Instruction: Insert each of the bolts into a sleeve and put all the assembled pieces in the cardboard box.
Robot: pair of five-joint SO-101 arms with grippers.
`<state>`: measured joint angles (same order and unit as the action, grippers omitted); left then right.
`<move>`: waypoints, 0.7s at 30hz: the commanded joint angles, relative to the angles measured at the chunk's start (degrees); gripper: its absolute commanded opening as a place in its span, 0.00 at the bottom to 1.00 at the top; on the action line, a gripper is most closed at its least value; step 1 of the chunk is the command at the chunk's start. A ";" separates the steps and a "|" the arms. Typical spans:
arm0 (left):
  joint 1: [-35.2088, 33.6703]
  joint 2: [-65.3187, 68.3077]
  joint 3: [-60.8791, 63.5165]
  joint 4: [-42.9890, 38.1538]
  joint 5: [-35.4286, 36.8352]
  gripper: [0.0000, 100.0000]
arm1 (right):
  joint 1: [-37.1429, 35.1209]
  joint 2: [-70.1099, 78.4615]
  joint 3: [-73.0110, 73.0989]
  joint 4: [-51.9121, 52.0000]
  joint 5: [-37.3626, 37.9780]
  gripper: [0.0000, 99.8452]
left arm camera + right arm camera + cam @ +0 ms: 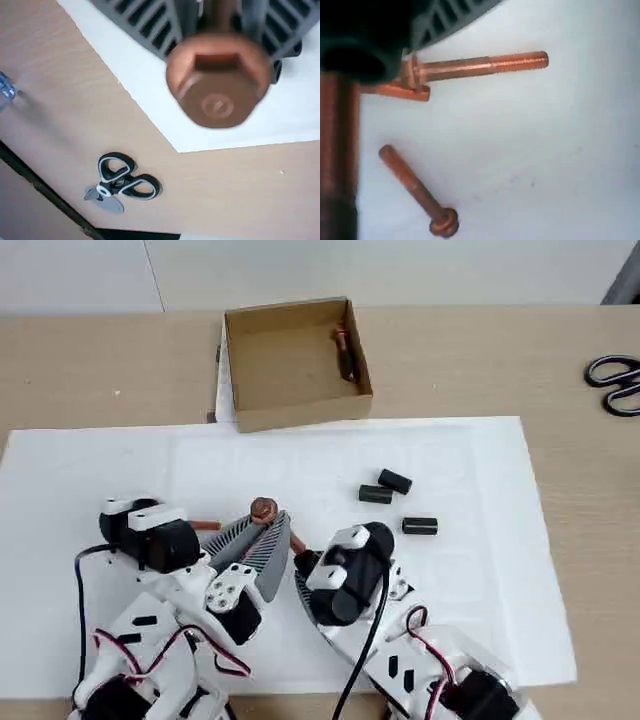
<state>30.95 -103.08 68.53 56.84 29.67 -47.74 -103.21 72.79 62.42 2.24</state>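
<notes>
High view: gripped bolt (264, 508) clenched by the shank in left tool (268, 525), copper head standing clear of the grey ribbed fingers. Held above white sheet (480, 570), toward 11 o'clock of the sheet's centre.

Left wrist view: same gripped bolt (217, 87) seen head-on, hexagonal head and round flange, ribbed fingers tight on either side of the shank.

Right tool (303, 562) just beside left tool, at its 4 o'clock. Grip state: cannot tell.

Right wrist view: first loose bolt (480, 64) flat on the sheet, head end under a grey ribbed part. Second loose bolt (417, 192) flat nearby, apart from the first. Also a third copper shaft close to the lens, running out from under a dark blurred shape; what holds it not resolvable.

Sleeves, high view: sleeve A (394, 480) and sleeve B (375, 494) just beside each other, at 3 o'clock of the gripped bolt. Sleeve C (419, 526) apart from them, at their 5 o'clock. All three black, lying on the sheet.

Cardboard box (300, 412) off the sheet at its 12 o'clock edge, open top. Inside: one assembled piece (345, 352) lying along the 3 o'clock wall.

Tabletop (100, 360) light wood. Scissors (615, 385) at 2 o'clock, off the sheet, well apart from everything else.
</notes>
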 commanded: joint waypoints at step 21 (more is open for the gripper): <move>4.84 -0.35 2.86 3.96 0.09 0.01 | 2.59 -0.66 -0.09 -7.96 7.12 0.00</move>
<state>34.90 -103.60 69.49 59.38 29.49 -45.36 -103.21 73.67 57.93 8.04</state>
